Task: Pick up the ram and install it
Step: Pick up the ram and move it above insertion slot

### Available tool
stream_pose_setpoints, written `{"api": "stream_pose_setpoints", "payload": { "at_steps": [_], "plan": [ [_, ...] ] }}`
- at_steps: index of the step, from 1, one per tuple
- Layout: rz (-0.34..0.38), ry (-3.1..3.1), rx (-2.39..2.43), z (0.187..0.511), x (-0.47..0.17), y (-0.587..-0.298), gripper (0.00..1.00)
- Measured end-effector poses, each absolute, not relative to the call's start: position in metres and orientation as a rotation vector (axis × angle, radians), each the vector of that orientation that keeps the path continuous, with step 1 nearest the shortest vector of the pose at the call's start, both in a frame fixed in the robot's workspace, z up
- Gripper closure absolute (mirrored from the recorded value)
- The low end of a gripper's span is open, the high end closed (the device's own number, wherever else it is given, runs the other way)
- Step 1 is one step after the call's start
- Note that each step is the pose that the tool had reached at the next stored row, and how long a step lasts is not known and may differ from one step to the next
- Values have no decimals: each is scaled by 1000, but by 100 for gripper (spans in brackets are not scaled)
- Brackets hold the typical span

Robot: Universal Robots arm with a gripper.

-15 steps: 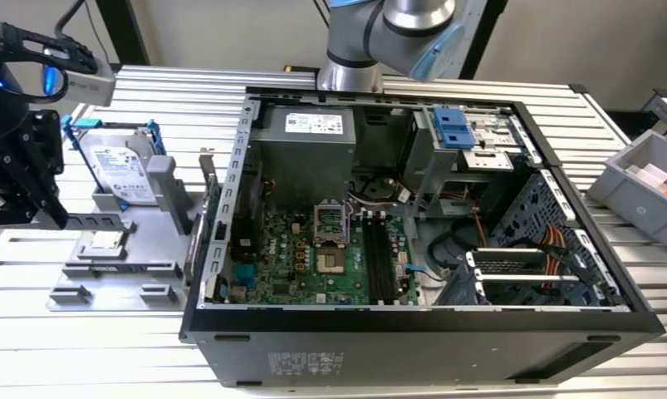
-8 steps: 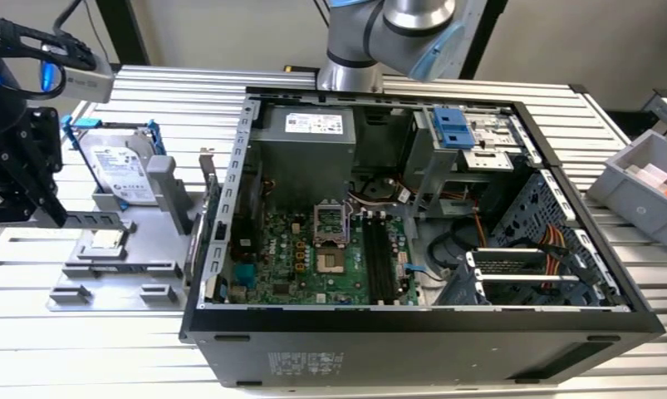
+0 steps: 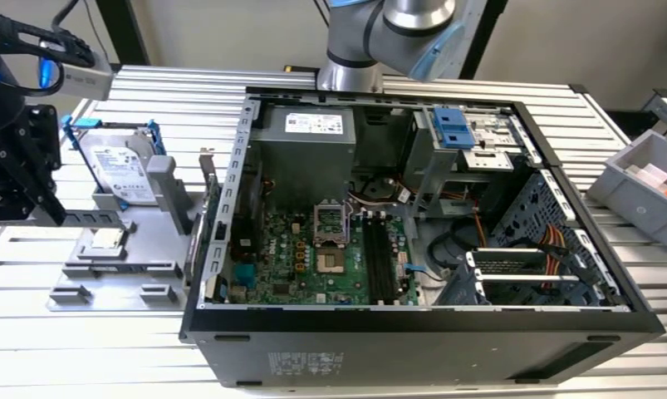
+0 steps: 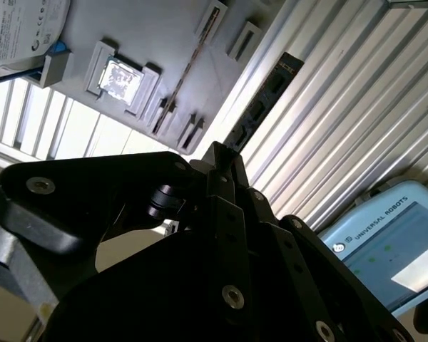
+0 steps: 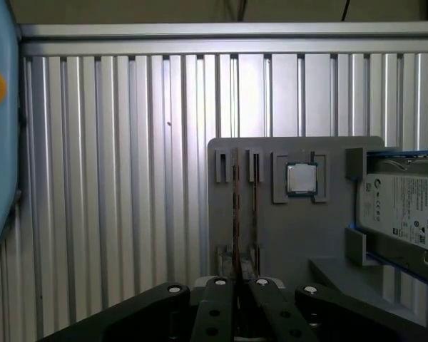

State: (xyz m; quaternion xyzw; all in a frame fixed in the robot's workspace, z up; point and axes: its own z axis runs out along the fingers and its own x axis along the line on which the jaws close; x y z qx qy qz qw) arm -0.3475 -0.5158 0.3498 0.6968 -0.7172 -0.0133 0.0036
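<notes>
The gripper [image 4: 221, 151] has its fingers set narrow, pinching the ram [image 4: 265, 100] near its middle. The ram runs as a dark, chip-studded strip from mid-frame toward the upper right of the second wrist view, over the ribbed table [image 4: 357, 107] beside the grey fixture [image 4: 164, 43]. It looks light, thin and stiff yet brittle, so it is best held by its bare board edges, clear of chips and contacts.

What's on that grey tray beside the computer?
A hard drive in a blue frame, a small square chip and the ram on edge in a slot. The gripper hides one end of the tray in the first wrist view.
</notes>
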Motion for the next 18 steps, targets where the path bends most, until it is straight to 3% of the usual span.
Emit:
{"api": "stream_pose_setpoints", "payload": {
  "at_steps": [18],
  "plan": [
    [-42, -2248, 2184, 354, -348, -516, 100]
  ]
}}
